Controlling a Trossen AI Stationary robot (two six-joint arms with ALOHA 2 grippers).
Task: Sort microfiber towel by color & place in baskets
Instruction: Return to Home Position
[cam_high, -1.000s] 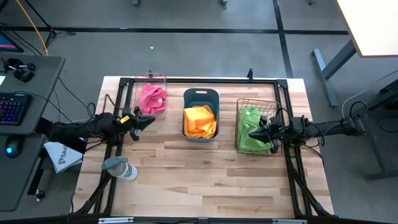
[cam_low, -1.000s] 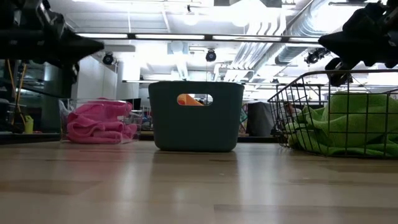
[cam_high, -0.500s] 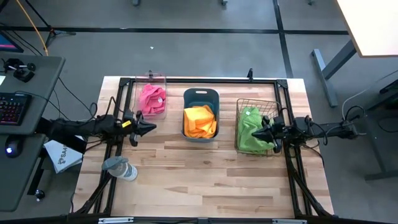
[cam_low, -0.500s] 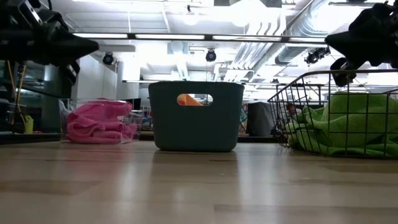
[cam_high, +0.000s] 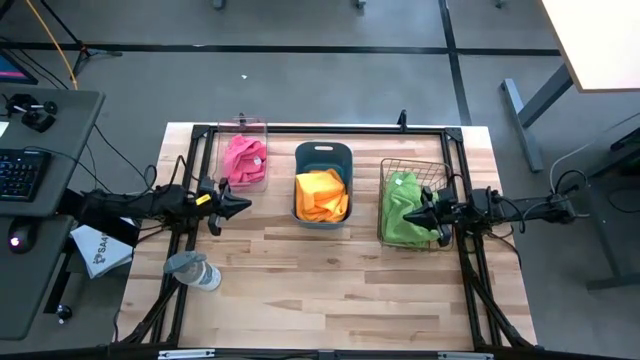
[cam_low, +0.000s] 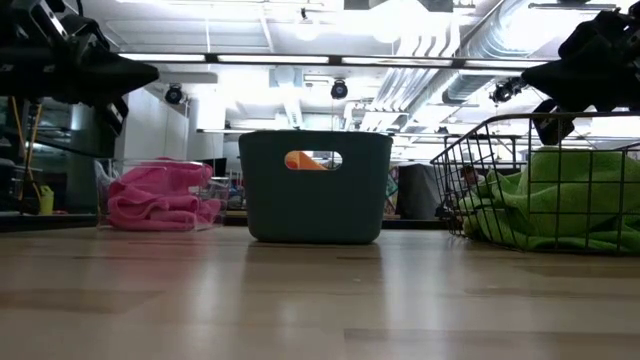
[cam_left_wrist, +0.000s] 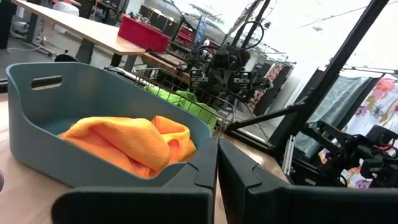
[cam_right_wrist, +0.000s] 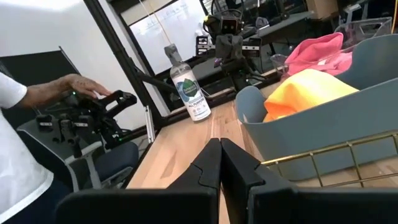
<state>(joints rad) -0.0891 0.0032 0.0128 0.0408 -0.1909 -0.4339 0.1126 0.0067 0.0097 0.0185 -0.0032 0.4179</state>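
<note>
Pink towels (cam_high: 244, 158) lie in the clear box (cam_high: 243, 126) at the far left. Orange towels (cam_high: 322, 195) lie in the teal tub (cam_high: 322, 152) in the middle. Green towels (cam_high: 403, 208) lie in the brown wire basket (cam_high: 412, 164) at the right. My left gripper (cam_high: 243, 203) is shut and empty, just near-side of the clear box, pointing at the tub; its shut fingers show in the left wrist view (cam_left_wrist: 217, 149). My right gripper (cam_high: 406, 215) is shut and empty, hovering above the green towels and the basket rim (cam_low: 530, 72).
A clear bottle with a grey cap (cam_high: 195, 270) lies at the near left of the table. A black frame rail (cam_high: 330, 128) runs round the table's far and side edges. A person's hand (cam_right_wrist: 81, 84) rests on a device beyond the near edge. Bare wood (cam_high: 330, 280) lies in front of the baskets.
My left gripper has drawn away from the clear box toward the table's near edge and now points across at the tub. The towels and baskets have stayed where they were.
</note>
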